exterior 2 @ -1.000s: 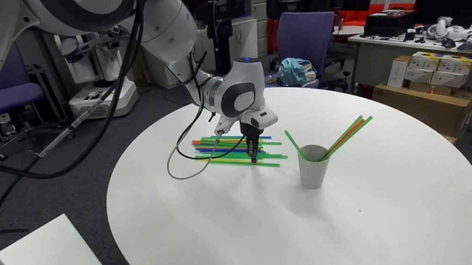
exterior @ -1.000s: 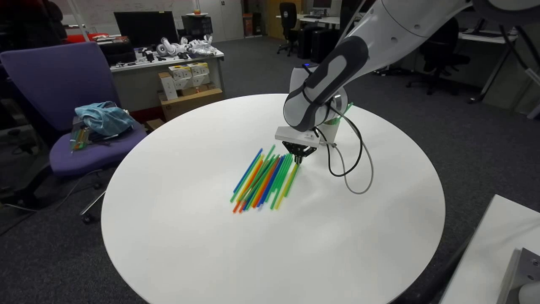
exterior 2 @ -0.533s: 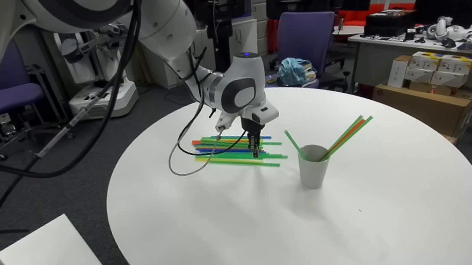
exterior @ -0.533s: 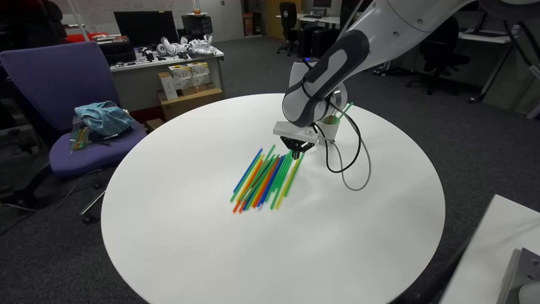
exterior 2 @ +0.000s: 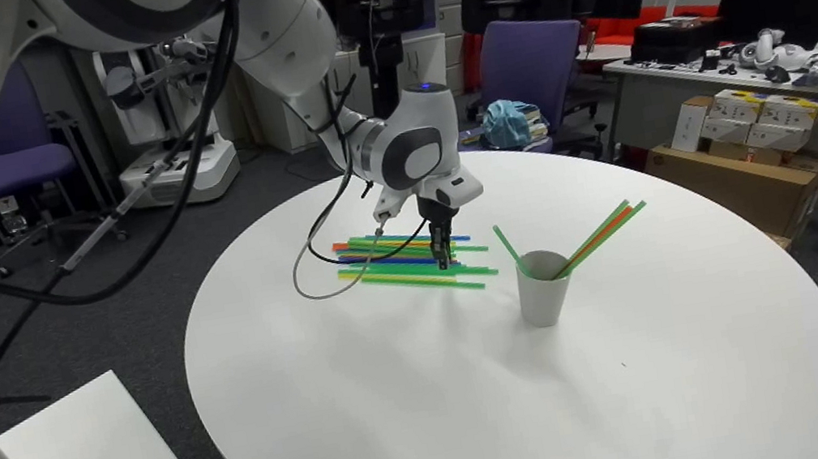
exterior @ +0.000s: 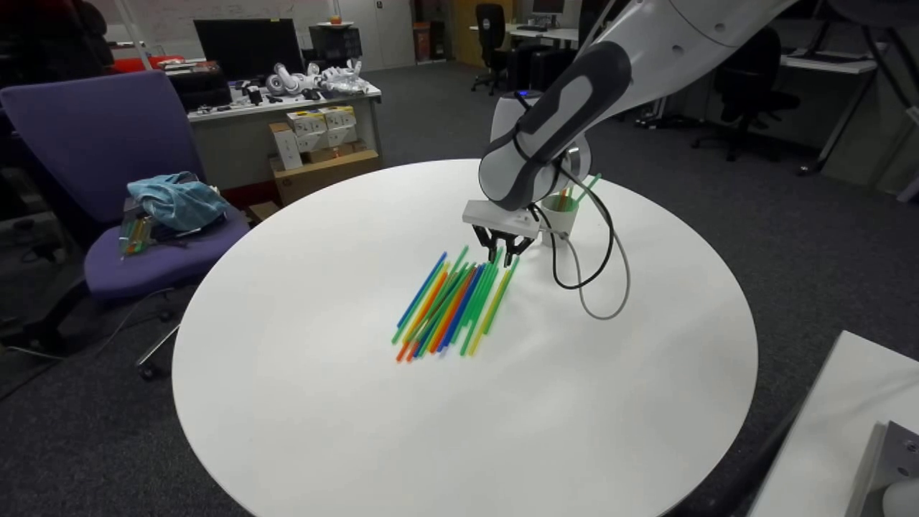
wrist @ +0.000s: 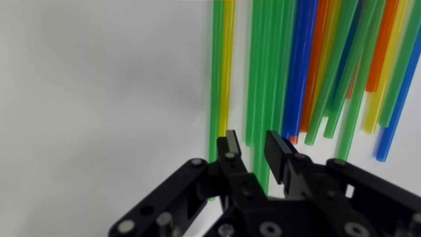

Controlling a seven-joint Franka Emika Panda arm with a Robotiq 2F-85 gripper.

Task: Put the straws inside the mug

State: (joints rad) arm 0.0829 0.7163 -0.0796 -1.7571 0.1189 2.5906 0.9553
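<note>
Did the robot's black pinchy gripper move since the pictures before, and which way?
Yes, upward. In an exterior view, judged against the mug, which stands where it stood, the gripper has risen a little away from the tabletop.

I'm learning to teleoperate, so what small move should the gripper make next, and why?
I'd probably lower the gripper a little, straight down around the green straws. In the wrist view its jaws stand open with green straws showing through the gap, and it seems to hang above them, though its height is hard to judge. Nothing looks gripped yet.
</note>
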